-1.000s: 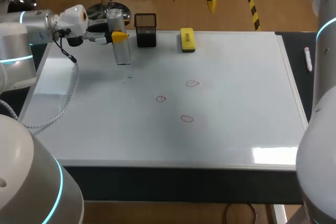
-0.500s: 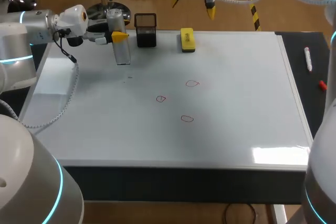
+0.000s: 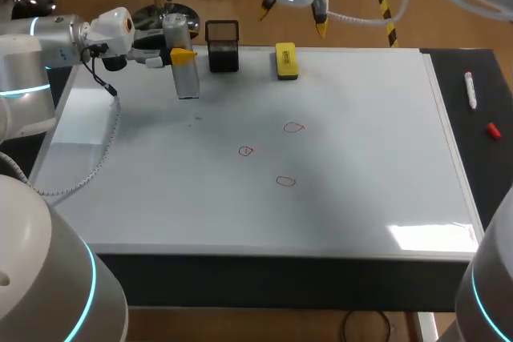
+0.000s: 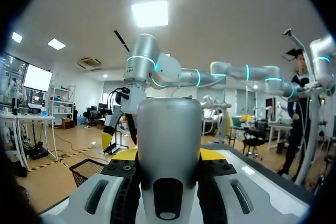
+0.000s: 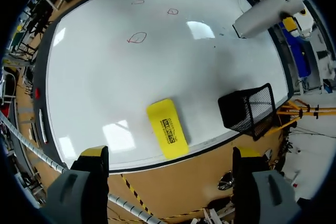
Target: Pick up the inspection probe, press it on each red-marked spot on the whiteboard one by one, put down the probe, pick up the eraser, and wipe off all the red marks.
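Observation:
My left gripper is shut on the grey cylindrical inspection probe, holding it upright over the whiteboard's far left part. In the left wrist view the probe fills the gap between the yellow fingertips. Three red circles sit mid-board. The yellow eraser lies at the far edge. My right gripper hangs open just beyond that edge, above the eraser, with nothing between its fingers. From there the probe and red circles show too.
A black mesh basket stands at the far edge between probe and eraser, also seen in the right wrist view as the basket. A marker and a red cap lie on the dark strip right of the board.
My right gripper has come lower and slightly left toward the eraser, and the right arm's links now show more at the view's top right. The left arm and probe have not moved.

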